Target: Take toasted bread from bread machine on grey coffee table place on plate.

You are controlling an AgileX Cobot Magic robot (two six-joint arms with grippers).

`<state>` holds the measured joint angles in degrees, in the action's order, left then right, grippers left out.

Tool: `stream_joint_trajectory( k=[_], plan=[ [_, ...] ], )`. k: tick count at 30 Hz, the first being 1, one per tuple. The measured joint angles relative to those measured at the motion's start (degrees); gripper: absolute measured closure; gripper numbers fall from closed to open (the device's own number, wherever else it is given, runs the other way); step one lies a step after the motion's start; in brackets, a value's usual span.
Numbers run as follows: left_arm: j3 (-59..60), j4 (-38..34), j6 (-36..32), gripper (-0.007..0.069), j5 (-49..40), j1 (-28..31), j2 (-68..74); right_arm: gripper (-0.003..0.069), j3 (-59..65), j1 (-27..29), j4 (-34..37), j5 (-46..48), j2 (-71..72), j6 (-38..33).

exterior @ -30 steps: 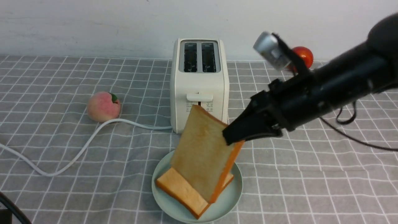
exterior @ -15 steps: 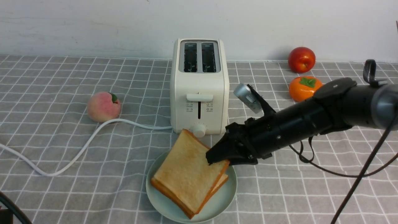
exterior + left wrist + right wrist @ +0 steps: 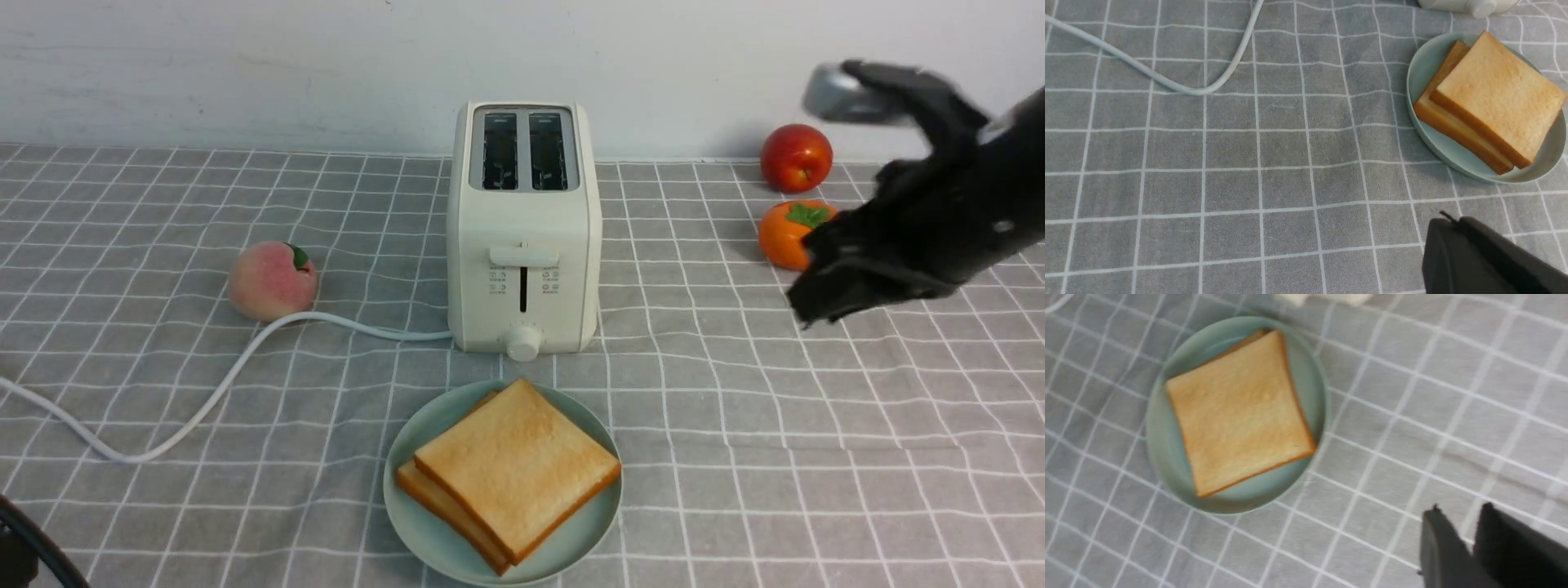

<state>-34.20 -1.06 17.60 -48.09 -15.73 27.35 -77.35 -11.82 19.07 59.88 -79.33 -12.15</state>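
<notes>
toaster (image 3: 522, 237) icons too small to read

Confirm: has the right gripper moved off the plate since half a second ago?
Yes. The right gripper has moved rightward, away from the plate, now near the persimmon.

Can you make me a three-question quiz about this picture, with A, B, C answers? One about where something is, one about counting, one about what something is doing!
1. Where is the peach?
A. left of the bread machine
B. on the plate
C. beside the apple

2. How many slices of toasted bread lie on the plate?
A. one
B. two
C. three

3. What is the right gripper doing?
A. holding toast
B. pressing the lever
C. holding nothing, up above the grey coffee table

Answers:
1 A, it sits by the cord on the toaster's left.
2 B, one slice lies stacked on another.
3 C, both slices lie free on the plate.
</notes>
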Motion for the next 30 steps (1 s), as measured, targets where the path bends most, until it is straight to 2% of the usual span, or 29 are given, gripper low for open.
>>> stream_joint_trajectory(
  k=[1,3,7,10,12,15,21,30],
  plan=[
    [0.0,0.0,0.32,0.0638,0.46,0.0,0.0,0.0635,0.87,0.02,-2.22,-0.64,4.05,1.9],
    [0.0,0.0,1.2,0.0638,1.68,0.0,0.0,0.0672,4.43,0.02,-7.1,-3.45,12.78,5.89],
    [0.0,0.0,2.07,0.0638,4.07,0.0,0.0,0.0673,15.98,0.02,-13.51,-13.65,30.13,12.15],
    [0.0,-0.05,2.23,0.0638,6.22,0.0,0.0,0.0669,30.74,0.02,-17.05,-27.31,45.18,17.57],
    [0.0,-0.05,2.25,0.0638,6.8,0.0,0.0,0.0668,36.77,0.02,-18.22,-33.69,51.89,19.24],
    [0.0,-0.05,2.3,0.0638,7.01,0.0,0.0,0.0667,52.87,0.02,-20.65,-44.92,66.1,23.7],
    [0.0,-0.05,2.3,0.0638,7.01,0.0,0.0,0.0658,61.92,0.07,-21.18,-47.83,78.22,26.34],
    [0.0,-0.06,2.3,0.0636,6.81,0.0,0.0,0.0636,62.6,0.07,-21.68,-49.32,80.0,26.51]
  ],
)
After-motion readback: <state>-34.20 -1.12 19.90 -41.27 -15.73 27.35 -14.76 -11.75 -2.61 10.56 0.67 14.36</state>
